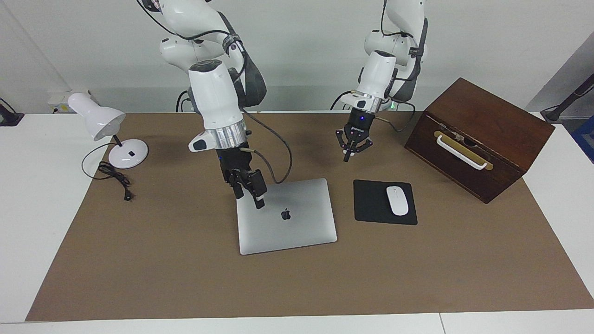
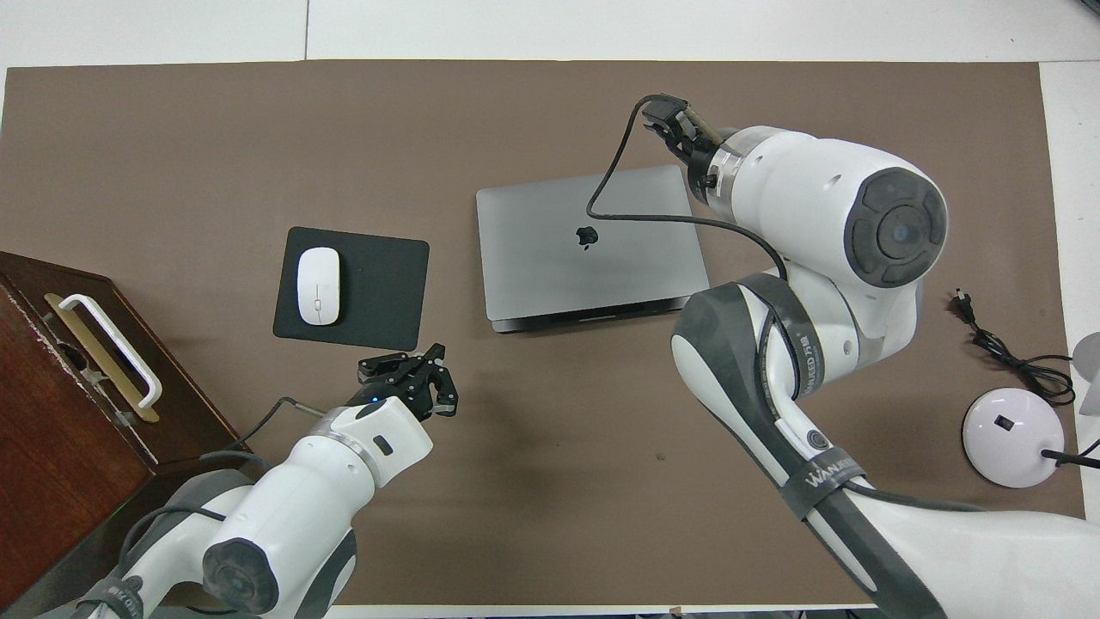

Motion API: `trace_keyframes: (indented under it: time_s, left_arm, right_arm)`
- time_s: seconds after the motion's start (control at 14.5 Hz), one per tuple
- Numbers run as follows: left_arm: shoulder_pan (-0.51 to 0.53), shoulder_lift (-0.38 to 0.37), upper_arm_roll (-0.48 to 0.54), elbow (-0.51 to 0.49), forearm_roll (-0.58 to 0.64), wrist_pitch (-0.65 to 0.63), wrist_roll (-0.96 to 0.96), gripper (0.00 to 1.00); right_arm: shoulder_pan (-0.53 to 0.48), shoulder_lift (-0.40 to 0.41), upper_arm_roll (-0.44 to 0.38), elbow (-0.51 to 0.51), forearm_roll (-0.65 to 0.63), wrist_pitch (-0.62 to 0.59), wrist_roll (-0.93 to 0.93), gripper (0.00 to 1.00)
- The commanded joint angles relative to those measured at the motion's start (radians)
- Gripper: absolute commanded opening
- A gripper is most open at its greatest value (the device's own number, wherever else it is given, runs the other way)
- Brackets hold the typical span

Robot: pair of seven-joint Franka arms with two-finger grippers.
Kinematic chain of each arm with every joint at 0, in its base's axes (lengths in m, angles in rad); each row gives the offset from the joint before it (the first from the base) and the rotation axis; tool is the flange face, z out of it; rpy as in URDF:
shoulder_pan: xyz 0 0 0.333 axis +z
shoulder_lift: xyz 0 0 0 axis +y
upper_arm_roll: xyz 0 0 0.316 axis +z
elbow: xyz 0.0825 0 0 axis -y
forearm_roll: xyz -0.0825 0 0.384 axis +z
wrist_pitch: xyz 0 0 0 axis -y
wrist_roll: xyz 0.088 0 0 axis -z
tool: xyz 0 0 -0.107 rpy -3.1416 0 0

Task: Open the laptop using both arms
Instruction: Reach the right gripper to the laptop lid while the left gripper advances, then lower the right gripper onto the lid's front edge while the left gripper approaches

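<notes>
Facing view: laptop [image 1: 287,217] lies shut, flat on the brown mat [image 1: 185,260], logo up, beside the black mouse pad [image 1: 371,204] with its white mouse [image 1: 397,200]. Right gripper [image 1: 253,197] hangs over the laptop corner farthest from the robots on the right arm's side; can't tell if it touches or if its fingers are parted. Left gripper [image 1: 351,150] hangs over bare mat, nearer the robots than the mouse pad, fingers shut, holding nothing. Wooden box [image 1: 478,139] sits at the left arm's end, lamp [image 1: 111,134] at the right arm's end.

Overhead view: laptop [image 2: 593,245] closed, mid-table. Right gripper [image 2: 670,120] covers the mat past the laptop's corner. Left gripper [image 2: 412,378] sits just short of the mouse pad [image 2: 378,284], shut.
</notes>
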Motion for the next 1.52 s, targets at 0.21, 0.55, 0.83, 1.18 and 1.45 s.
trace_keyframes:
  time_s: [0.21,0.55,0.83,1.18,1.45]
  left_arm:
    - [-0.069,0.131,0.012,0.006,-0.009,0.176,-0.005,0.0]
    - [-0.105,0.194,0.014,0.013,-0.005,0.242,-0.002,0.0]
    - [-0.111,0.214,0.012,0.027,-0.005,0.244,-0.004,0.0]
    - [-0.111,0.263,0.012,0.078,-0.005,0.242,-0.007,0.0]
    - [-0.108,0.29,0.012,0.11,-0.005,0.242,-0.01,0.0]
  right_arm:
    - [0.038,0.073,-0.002,-0.029,0.003,0.126,0.069,1.0]
    - [0.061,0.112,-0.002,-0.036,0.006,0.209,0.141,1.0]
    - [0.116,0.03,-0.007,-0.045,0.005,0.067,0.267,1.0]
    - [0.155,-0.011,-0.007,-0.056,-0.017,0.029,0.46,1.0]
    - [0.184,0.014,-0.007,-0.081,-0.052,0.12,0.537,1.0]
